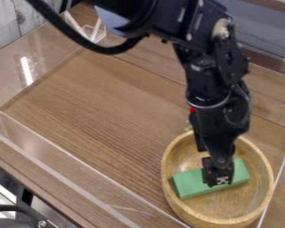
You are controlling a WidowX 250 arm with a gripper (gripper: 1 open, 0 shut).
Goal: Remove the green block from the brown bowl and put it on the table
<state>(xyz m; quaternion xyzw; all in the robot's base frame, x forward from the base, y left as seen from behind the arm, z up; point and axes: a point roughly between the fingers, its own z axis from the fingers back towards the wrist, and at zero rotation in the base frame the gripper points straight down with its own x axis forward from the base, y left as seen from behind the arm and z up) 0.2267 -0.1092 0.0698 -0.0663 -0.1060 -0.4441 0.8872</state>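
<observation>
The green block (pixel 205 179) lies flat inside the brown bowl (pixel 180 158), near the right front corner of the tabletop (pixel 97 102). The pincer (pixel 219 176) points almost straight down over the block's right half, so that its fingers can go on both sides of the slab. The jaws stand wide open and they hold nothing yet. Whether the tips touch the block, I cannot tell. Bare tabletop to the left looks a good place for the block.
</observation>
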